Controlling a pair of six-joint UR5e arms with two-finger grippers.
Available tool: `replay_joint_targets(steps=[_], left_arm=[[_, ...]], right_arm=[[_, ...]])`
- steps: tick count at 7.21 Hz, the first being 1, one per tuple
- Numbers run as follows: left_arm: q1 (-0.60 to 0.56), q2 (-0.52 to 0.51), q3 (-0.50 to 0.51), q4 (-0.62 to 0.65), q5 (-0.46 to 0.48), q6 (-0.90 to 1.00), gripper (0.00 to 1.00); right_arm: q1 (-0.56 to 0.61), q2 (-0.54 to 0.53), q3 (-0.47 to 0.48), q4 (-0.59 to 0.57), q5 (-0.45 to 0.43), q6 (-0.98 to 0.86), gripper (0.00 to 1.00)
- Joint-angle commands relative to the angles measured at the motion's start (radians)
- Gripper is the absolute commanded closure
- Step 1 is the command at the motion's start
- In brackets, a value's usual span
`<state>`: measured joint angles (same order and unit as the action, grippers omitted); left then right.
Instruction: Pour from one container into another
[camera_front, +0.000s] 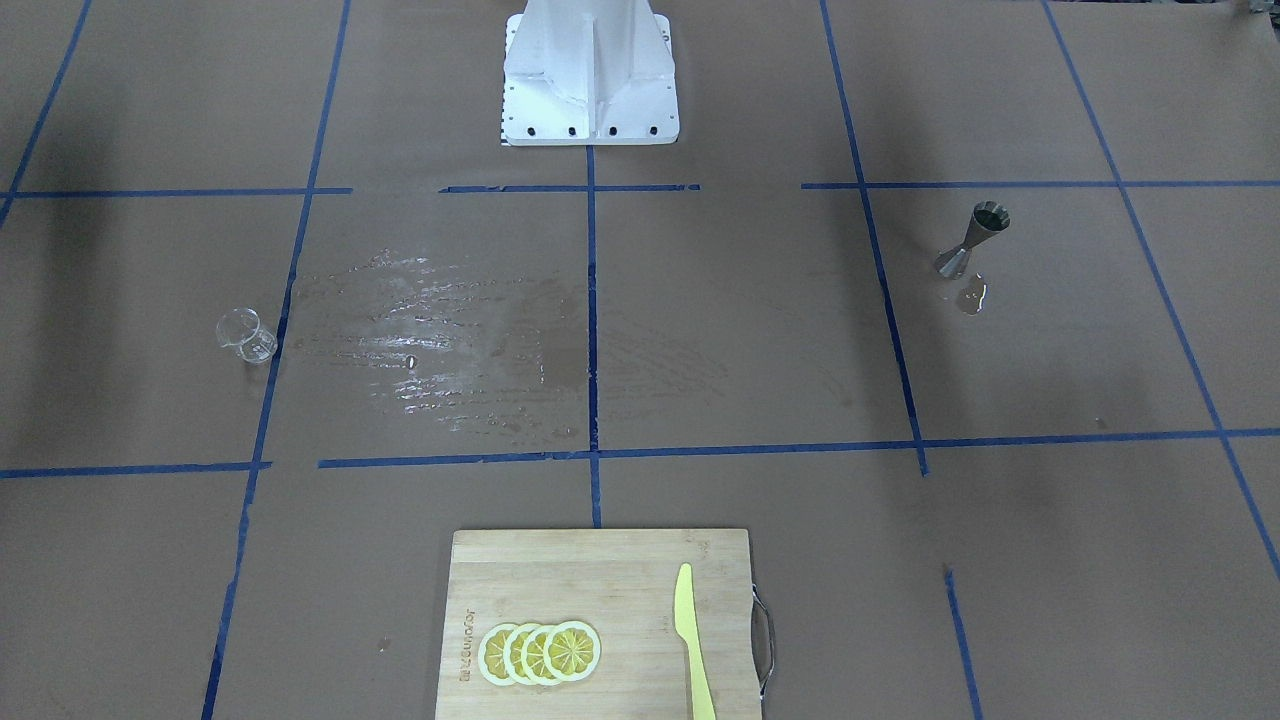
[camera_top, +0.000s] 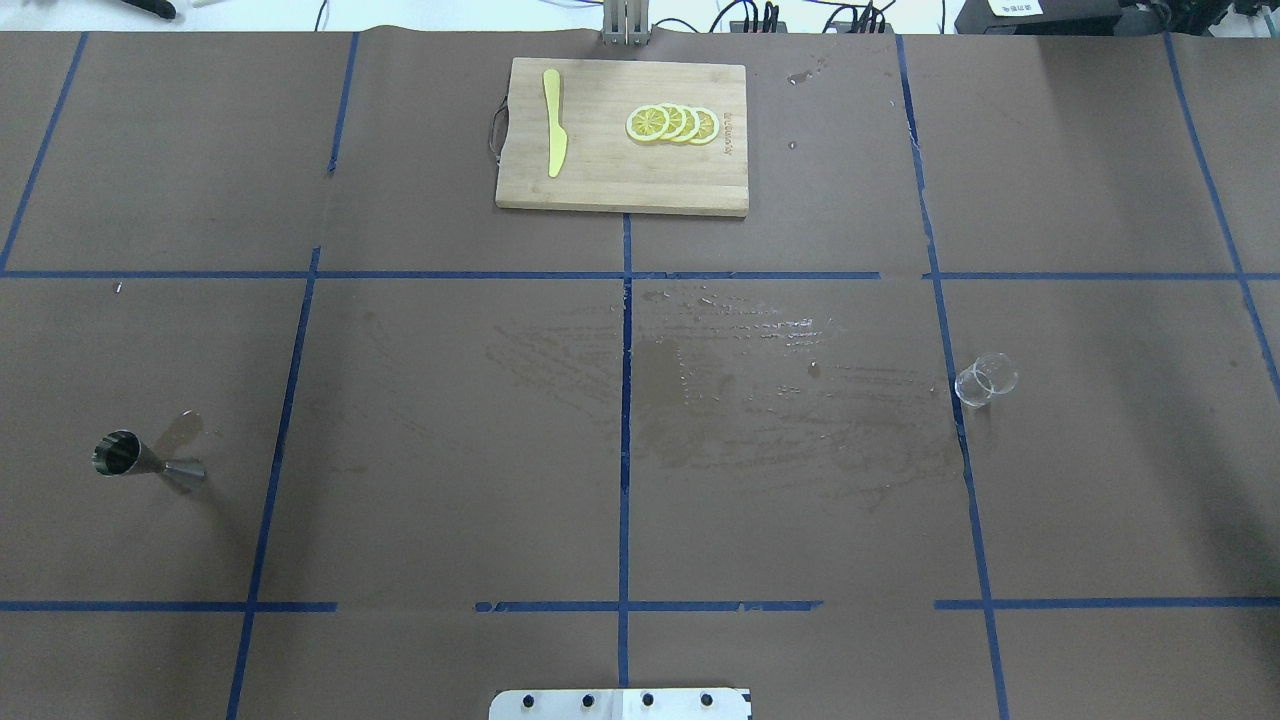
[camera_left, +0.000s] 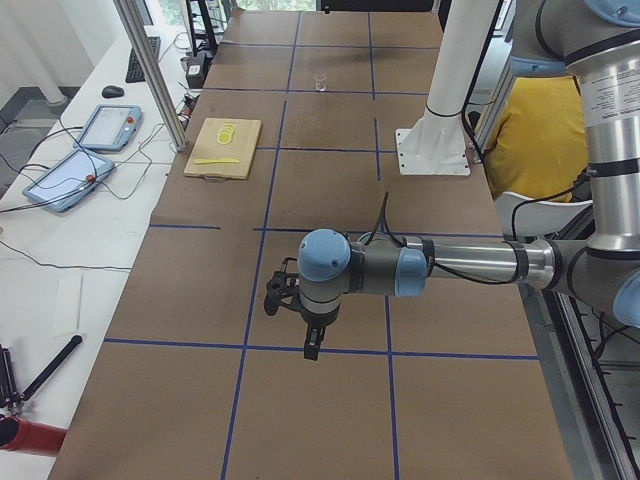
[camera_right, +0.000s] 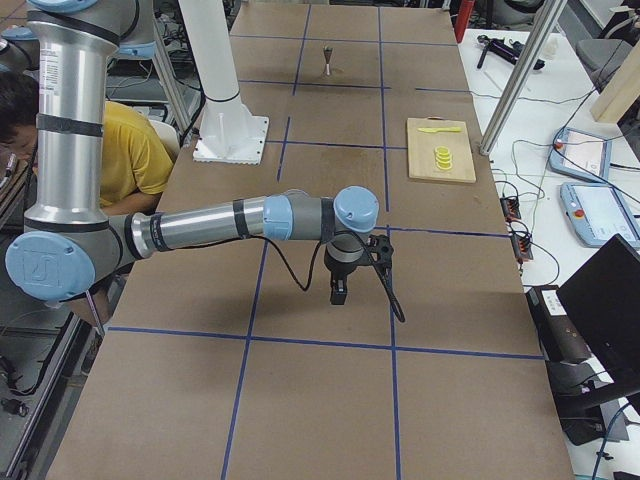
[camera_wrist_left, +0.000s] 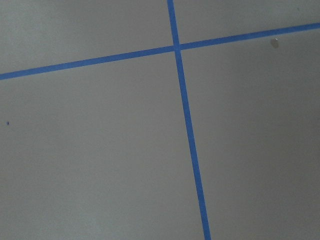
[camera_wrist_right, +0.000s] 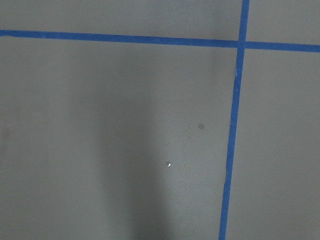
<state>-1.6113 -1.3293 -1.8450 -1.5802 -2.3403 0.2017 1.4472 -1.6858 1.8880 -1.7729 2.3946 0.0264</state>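
The small clear glass cup (camera_front: 246, 335) (camera_top: 985, 380) stands alone on the brown table on the robot's right side, tiny and far off in the exterior left view (camera_left: 321, 83). The silvery hourglass jigger (camera_front: 972, 240) (camera_top: 140, 457) (camera_right: 327, 60) stands upright on the robot's left side, wide cone up. Neither gripper is near them. The left gripper (camera_left: 312, 345) hangs over the table's left end and the right gripper (camera_right: 339, 293) over its right end. Both are empty and show only in the side views, so I cannot tell whether they are open or closed. The wrist views show only brown paper and blue tape.
A wet smear (camera_front: 450, 340) covers the table's middle, and a small puddle (camera_front: 971, 297) lies beside the jigger. A wooden cutting board (camera_front: 520, 570) with lemon slices (camera_front: 540, 652) and a yellow knife (camera_front: 690, 640) sits opposite the robot base (camera_front: 590, 70). A person in yellow (camera_right: 130, 150) sits behind the robot.
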Motion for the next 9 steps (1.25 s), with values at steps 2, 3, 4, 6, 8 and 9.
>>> replay_joint_targets(steps=[2, 3, 4, 6, 8, 9], left_arm=[[0.008, -0.059, 0.026, 0.006, -0.002, 0.035, 0.00], [0.013, -0.059, 0.038, -0.003, -0.005, 0.035, 0.00], [0.013, -0.059, 0.043, -0.001, -0.005, 0.033, 0.00], [0.014, -0.062, 0.043, -0.006, -0.011, 0.019, 0.00], [0.022, -0.062, 0.041, -0.093, -0.013, -0.198, 0.00], [0.025, -0.062, 0.038, -0.096, -0.019, -0.261, 0.00]], right_arm=[[-0.022, 0.000, 0.000, 0.001, -0.005, 0.000, 0.00], [-0.024, 0.001, -0.001, 0.001, 0.000, 0.004, 0.00], [-0.030, 0.003, -0.004, 0.000, 0.011, 0.001, 0.00], [-0.077, 0.032, 0.002, 0.001, 0.011, -0.008, 0.00], [-0.080, 0.040, 0.003, 0.001, 0.011, -0.009, 0.00], [-0.080, 0.057, 0.005, 0.000, 0.011, -0.010, 0.00]])
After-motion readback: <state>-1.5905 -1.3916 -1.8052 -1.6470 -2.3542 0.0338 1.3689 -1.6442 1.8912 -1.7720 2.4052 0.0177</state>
